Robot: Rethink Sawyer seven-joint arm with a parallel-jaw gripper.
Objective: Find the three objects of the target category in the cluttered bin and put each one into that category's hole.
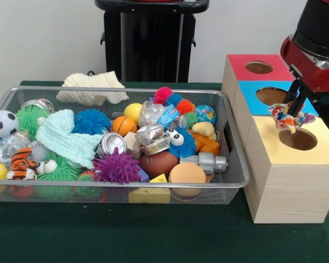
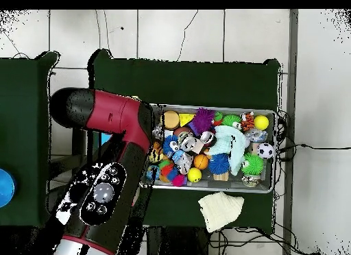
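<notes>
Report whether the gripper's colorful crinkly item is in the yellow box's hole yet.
Not in yet. The gripper holds the colorful item just above the yellow box, at its hole's rim.

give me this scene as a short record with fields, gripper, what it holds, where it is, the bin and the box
gripper: shut on a crinkled multicolored object
position: above the wooden box, between the blue hole and the yellow hole
red hole: farthest back
wire bin: full of balls, spiky toys and cloth
outside bin: cream cloth behind it
</notes>
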